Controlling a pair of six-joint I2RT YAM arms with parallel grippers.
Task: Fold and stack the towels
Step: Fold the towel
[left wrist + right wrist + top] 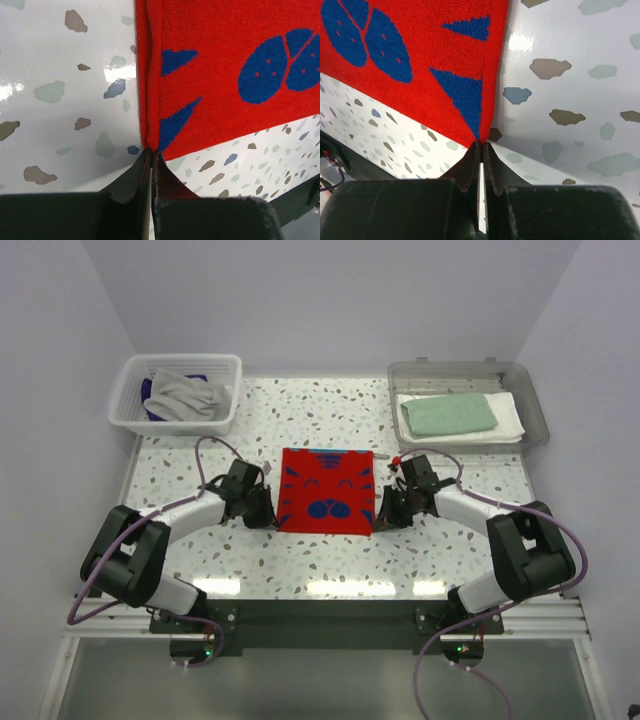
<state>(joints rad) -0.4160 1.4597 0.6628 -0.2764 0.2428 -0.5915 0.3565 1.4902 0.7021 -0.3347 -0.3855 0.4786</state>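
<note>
A red towel with a blue pattern (325, 492) lies folded flat on the speckled table between the two arms. My left gripper (272, 517) is shut on its near left corner, and the left wrist view shows the red cloth (225, 60) pinched at the fingertips (152, 150). At the near right corner my right gripper (378, 519) is shut on the cloth (420, 60), gripped at the tips (482, 143). A grey towel (188, 397) and a dark purple one (150, 390) lie in the basket. On the tray, a mint green towel (448, 416) rests folded on a white one (508, 422).
The white slatted basket (180, 360) stands at the back left and the clear grey tray (460, 368) at the back right. Purple cables loop beside both arms. The table's near edge runs well in front of the towel.
</note>
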